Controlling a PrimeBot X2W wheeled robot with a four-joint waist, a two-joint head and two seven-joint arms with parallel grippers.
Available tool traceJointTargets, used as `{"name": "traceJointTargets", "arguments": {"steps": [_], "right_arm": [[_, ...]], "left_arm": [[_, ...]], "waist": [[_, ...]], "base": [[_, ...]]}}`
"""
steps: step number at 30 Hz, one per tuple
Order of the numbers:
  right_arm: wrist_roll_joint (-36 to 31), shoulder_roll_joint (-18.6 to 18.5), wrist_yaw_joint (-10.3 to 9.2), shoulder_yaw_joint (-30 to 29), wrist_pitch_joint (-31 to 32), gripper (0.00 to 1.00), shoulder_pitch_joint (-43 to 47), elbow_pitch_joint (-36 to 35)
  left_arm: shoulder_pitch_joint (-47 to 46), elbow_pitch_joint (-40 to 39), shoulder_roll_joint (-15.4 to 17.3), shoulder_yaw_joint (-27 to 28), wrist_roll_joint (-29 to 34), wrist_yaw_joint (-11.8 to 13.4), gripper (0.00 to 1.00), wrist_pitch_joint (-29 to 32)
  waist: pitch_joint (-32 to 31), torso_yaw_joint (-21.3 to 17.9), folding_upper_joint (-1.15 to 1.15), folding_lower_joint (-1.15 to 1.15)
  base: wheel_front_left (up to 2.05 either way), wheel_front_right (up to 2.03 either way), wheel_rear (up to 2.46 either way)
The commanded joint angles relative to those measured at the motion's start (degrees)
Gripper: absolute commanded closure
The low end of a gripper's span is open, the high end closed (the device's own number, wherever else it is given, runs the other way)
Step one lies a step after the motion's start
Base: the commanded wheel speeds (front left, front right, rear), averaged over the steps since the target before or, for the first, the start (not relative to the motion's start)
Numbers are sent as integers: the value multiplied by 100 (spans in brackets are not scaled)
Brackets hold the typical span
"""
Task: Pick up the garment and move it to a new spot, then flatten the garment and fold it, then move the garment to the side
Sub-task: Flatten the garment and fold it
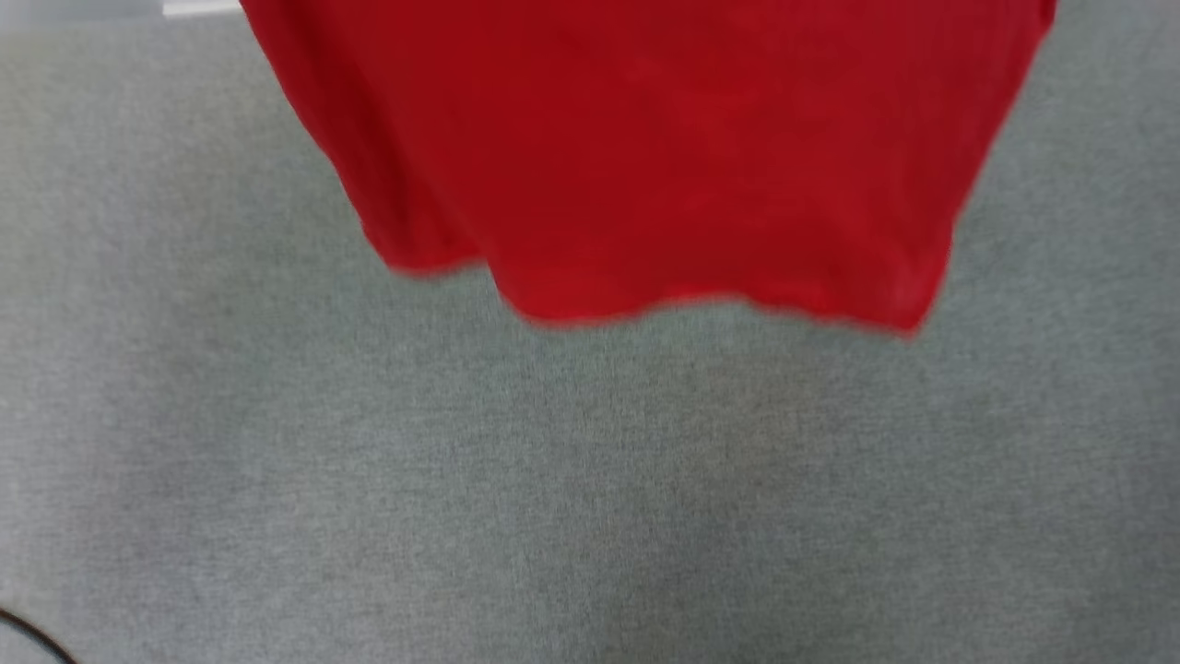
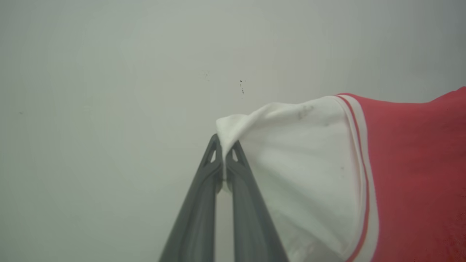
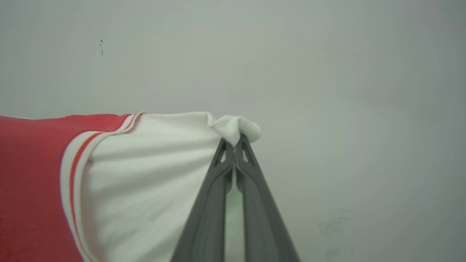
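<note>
Grey surface (image 1: 590, 498) lay under the hanging garment (image 1: 664, 157), with a pale background (image 2: 109, 72) behind. Left gripper (image 2: 223, 153) and right gripper (image 3: 233, 145) each pinched its white cloth. Garment's top was cut off, its hem blurred.

the garment (image 1: 664, 157) is thin matt cloth with ribbed trim; grey surface (image 1: 590, 480) looks felt-like.

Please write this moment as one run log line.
garment: hanging over grey surface | left pincer: shut on white sleeve | right pincer: shut on other sleeve

Hanging garment (image 1: 664, 157) screens the far side (grey surface (image 1: 590, 498) below lies open).
</note>
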Motion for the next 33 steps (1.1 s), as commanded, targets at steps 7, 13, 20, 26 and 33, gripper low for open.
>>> {"name": "traceJointTargets", "arguments": {"steps": [7, 13, 20, 26, 33], "right_arm": [[-363, 28, -7, 44, -524, 100, -1588, 975], [-670, 80, -8, 129, -922, 100, -2869, 1892], [-1074, 222, -8, 191, -1585, 100, -3937, 2855], [-1175, 416, -8, 292, -2054, 100, -3647, 3429], [-880, 440, -7, 913, -2449, 100, -2303, 3807]], "left_arm": [[-1997, 1251, -170, -431, 375, -131, 100, -468], [-3538, 2562, -495, -664, 544, -144, 100, -951], [-4542, 3665, -902, -807, 657, -194, 100, -1728], [-4187, 4356, -1234, -1123, 609, -286, 100, -2246], [-2737, 4744, -1547, -1513, 442, -363, 100, -2695]], "waist": [[1116, 112, 0, 0], [1706, 231, 0, 0], [2198, 404, 0, 0], [2231, 514, 0, 0], [1751, 535, 0, 0]], "base": [[0, 0, 0], [0, 0, 0], [0, 0, 0], [0, 0, 0], [0, 0, 0]]}}
